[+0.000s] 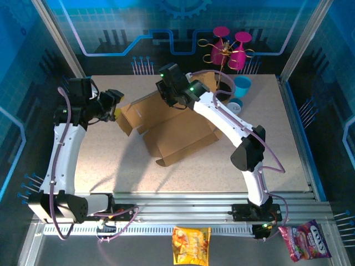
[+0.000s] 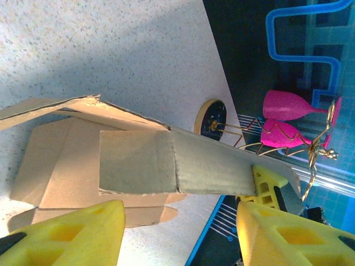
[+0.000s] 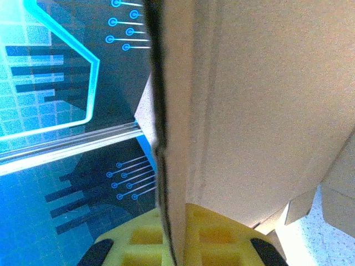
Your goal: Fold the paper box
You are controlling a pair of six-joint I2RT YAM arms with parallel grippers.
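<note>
Blue-lit wall panels printed with circuit patterns enclose your speckled beige counter. At its centre lies the paper box, partly raised, its flaps spread. Your right gripper is clamped on the edge of the upright rear panel. Your left gripper, fingers apart, sits just beside the left flap.

Blue circuit-print walls; speckled beige tbl; alu rails.
</note>
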